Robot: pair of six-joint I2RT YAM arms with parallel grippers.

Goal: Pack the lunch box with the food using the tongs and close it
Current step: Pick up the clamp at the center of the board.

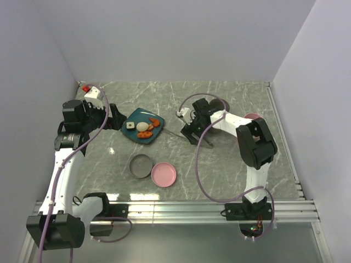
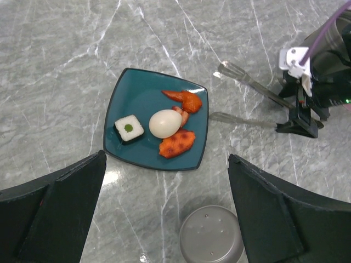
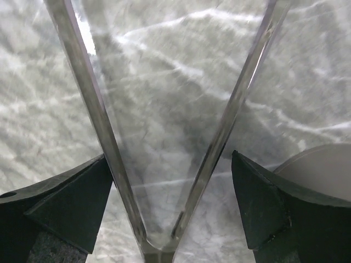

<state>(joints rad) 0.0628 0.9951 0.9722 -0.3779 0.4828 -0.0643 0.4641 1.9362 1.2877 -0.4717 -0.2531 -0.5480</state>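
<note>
Now | left pincer point(image 2: 167, 164) spread by teal plate point(image 2: 137, 93) | right pincer point(image 3: 171, 164) spread astride tongs point(image 3: 93, 109) | grey lunch box point(image 1: 141, 165), pink lid point(image 1: 164, 175) near

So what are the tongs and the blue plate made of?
The tongs look like metal: thin, silvery, shiny arms. The plate could be glazed ceramic or hard plastic; it is smooth teal with a soft sheen, so I cannot tell which.
</note>
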